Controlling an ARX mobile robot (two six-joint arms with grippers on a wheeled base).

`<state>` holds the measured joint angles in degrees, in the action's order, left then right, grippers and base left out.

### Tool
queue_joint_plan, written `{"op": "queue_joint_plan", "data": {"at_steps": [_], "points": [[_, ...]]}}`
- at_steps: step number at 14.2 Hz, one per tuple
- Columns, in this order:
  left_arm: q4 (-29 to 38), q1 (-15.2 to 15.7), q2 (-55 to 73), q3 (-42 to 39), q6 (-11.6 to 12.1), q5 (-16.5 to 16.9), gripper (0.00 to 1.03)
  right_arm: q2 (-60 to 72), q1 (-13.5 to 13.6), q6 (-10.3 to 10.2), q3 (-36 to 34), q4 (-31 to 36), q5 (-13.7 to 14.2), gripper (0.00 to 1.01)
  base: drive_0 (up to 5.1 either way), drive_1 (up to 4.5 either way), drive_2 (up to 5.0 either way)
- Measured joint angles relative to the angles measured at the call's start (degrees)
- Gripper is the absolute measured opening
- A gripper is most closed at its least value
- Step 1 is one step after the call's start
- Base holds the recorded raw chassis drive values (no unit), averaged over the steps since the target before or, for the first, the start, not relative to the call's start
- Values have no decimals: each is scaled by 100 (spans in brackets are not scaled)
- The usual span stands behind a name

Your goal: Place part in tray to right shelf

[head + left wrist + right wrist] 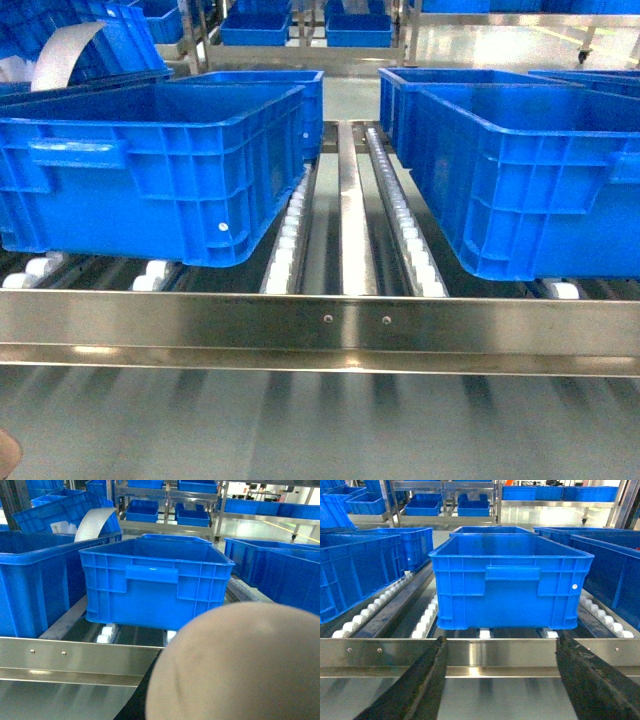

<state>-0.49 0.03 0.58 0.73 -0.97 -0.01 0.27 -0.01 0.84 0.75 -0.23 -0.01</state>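
Closest in, the right gripper (pixel 502 680) hangs with its dark fingers (pixel 415 685) spread wide, holding nothing. The beige part (pixel 240 665) fills the left wrist view; that pincer is nearly closed, most likely on it. Beyond lies the right shelf (pixel 320 325) rail, then blue crates (pixel 150 170) on white rollers (pixel 285 245).

Brushed steel and glossy blue plastic

The right shelf (pixel 320 330) has a smooth, reflective stainless front rail and white plastic rollers (pixel 285 245); the crates (pixel 510 580) are ribbed, shiny blue plastic; lower right of the left wrist view, the part (pixel 240 665) looks smooth matt beige, blurred.
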Motion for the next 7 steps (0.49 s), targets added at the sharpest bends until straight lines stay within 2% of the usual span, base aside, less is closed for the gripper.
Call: {"op": "queue_joint_plan", "data": {"at_steps": [1,2,7], "points": [[0,0,0,0,0,0,12,0,0,0,0,0,0,81,0,0,0],[0,0,0,0,0,0,12,0,0,0,0,0,-2,99,0,0,0],[0,0,0,0,0,0,12,0,0,-2,0,0,0,98,0,0,0]]}}
